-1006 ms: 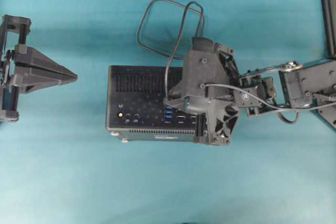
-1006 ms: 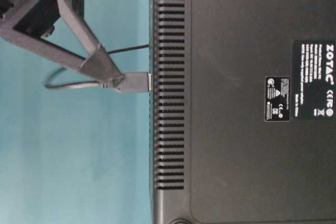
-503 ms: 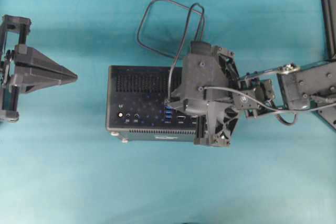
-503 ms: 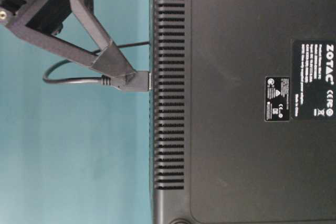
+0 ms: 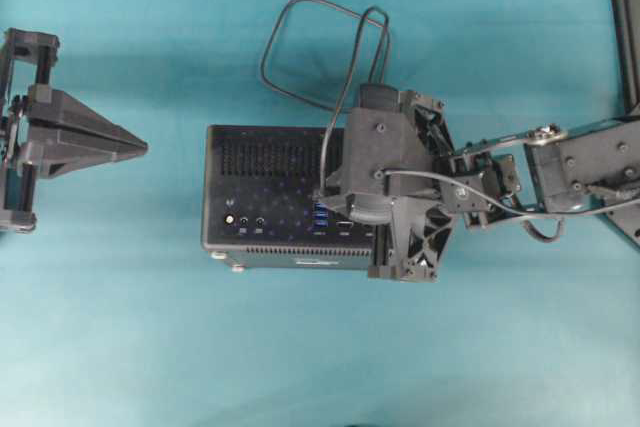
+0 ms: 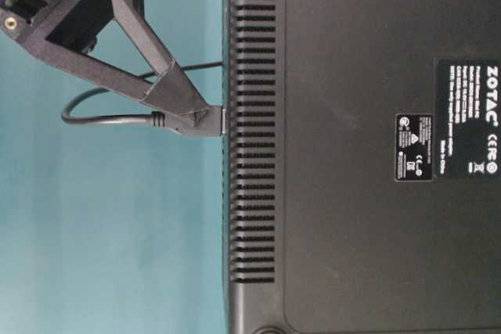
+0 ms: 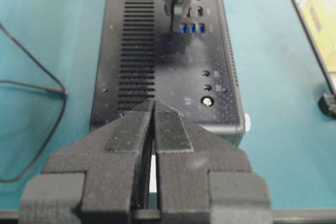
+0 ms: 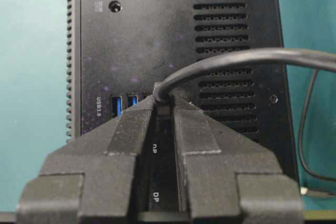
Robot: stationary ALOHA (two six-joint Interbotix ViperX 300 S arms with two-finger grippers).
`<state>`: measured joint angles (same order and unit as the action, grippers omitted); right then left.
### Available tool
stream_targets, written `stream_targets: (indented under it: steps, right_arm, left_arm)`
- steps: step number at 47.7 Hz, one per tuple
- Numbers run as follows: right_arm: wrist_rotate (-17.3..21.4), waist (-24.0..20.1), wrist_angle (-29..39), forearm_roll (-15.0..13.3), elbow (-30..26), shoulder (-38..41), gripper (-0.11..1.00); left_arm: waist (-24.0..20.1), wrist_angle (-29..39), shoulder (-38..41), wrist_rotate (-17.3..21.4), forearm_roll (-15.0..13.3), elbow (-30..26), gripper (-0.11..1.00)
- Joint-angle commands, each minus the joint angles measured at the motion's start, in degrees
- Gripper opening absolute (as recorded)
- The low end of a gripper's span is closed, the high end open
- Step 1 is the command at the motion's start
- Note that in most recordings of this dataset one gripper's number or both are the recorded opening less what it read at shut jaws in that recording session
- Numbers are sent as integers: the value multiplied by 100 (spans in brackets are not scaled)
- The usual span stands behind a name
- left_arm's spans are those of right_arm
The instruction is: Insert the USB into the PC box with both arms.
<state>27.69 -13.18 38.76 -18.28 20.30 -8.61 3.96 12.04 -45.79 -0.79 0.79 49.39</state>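
The PC box [image 5: 270,197] lies on the teal table with its port panel facing up, and it fills the right half of the table-level view [image 6: 352,146]. The USB plug [image 6: 200,123] stands end-on against the panel beside the blue ports [image 8: 116,106]. Its thin black cable [image 5: 300,47] loops away behind the box. My right gripper [image 5: 320,192] hangs over the panel, its fingertips [image 8: 144,116] flanking the plug, shut on it. My left gripper [image 5: 145,148] hovers left of the box, apart from it, shut and empty [image 7: 154,106].
A black frame post [image 5: 622,17] stands at the table's far right edge. The box's silver feet [image 5: 236,266] stick out on its near side. A slack length of cable [image 7: 47,93] lies on the cloth beside the box.
The right gripper's fingertips have slid along the plug toward the box's face, and its body has come down a little. The plug's end stays at the panel. The left gripper has not moved.
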Motion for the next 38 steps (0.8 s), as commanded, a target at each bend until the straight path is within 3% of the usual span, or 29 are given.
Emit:
stream_targets:
  steps: [1,17,38]
  right_arm:
    - [70,-53,9,62,-105,-44,18]
    - [62,44,44,35,-396,-88,68]
    - [53,202,-9,-105,-483,-211,67]
  left_arm:
    - [9,-53,9,0,9,-88,0]
    - [9,-53,0,0,9,-97,0]
    - [9,-53,-18,0,9,-114,0]
